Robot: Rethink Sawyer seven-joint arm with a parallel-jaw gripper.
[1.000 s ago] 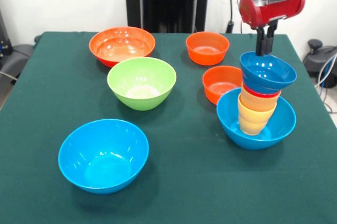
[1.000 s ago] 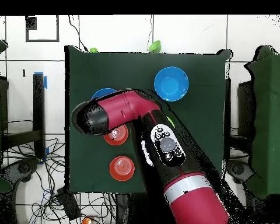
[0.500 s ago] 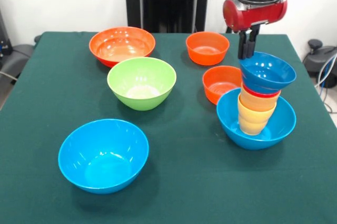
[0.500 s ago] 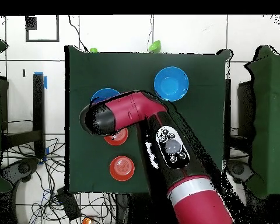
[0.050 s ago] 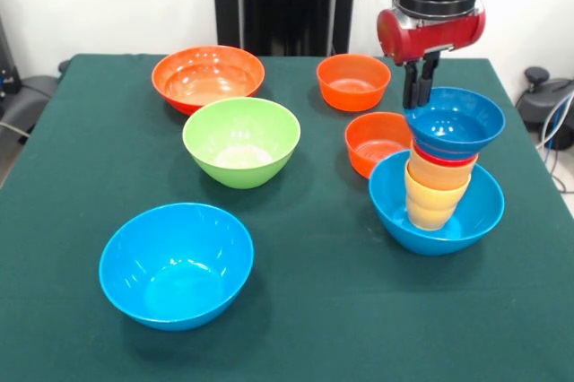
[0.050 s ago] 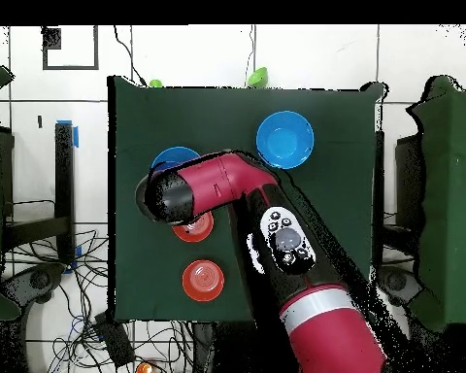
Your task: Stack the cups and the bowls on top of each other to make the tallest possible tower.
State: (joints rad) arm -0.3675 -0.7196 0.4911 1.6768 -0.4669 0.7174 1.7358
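The tower stands directly below and just beside the gripper: a large light-blue bowl as base, yellow-orange cups nested in it, a red rim above them, and a small dark blue bowl on top. The gripper's two dark fingers hang close together at the far left rim of that top bowl; whether they pinch the rim or merely stand beside it cannot be told. No brand, label or writing can be read on any bowl or cup.

Against the picture half a second ago, the top bowl sits more level and slightly higher, and the arm has barely shifted.

Just left of the gripper sits a small orange bowl, touching or nearly touching the tower's base, with another small orange bowl beyond it. Farther left are the green bowl and the large orange bowl; the second light-blue bowl lies well apart, toward the near edge of the green table.

From overhead the arm covers most of the tower and the green bowl, leaving only a blue rim showing.
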